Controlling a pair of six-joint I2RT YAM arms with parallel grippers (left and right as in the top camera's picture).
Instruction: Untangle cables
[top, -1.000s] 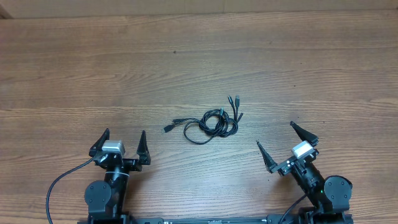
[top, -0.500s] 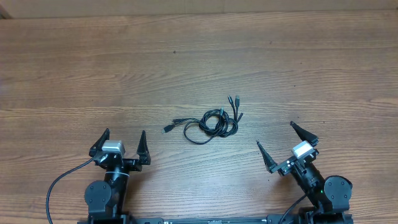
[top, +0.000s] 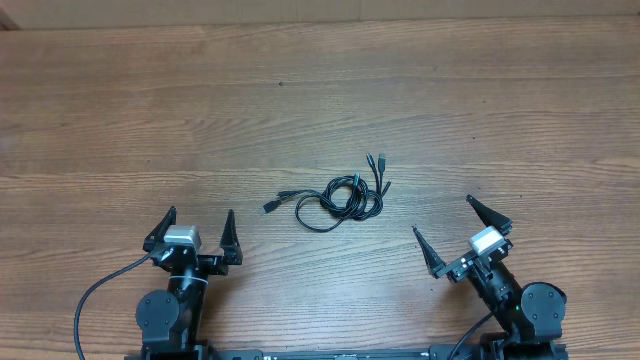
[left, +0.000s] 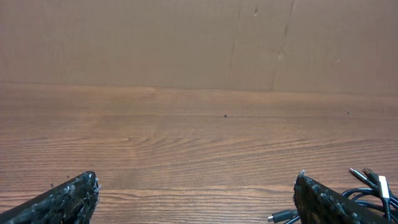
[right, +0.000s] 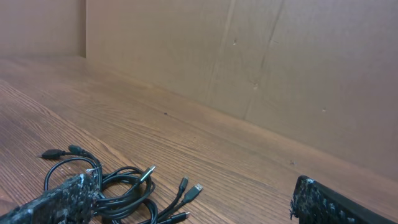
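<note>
Overhead: find the cables (top: 338, 198) bunched at 3 o'clock from the left gripper (top: 200, 214) and 9 o'clock from the right gripper (top: 442, 214), each spread wide and empty. Left wrist: spot plug ends (left: 380, 183) at 4 o'clock. Right wrist: see the coil at 7 o'clock. Best to pinch separate plug ends, then pull apart slowly.

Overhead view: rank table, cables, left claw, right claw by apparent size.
1. table
2. cables, spread slightly wider than either claw
3. left claw and right claw: look alike, both open, not ranked
</note>
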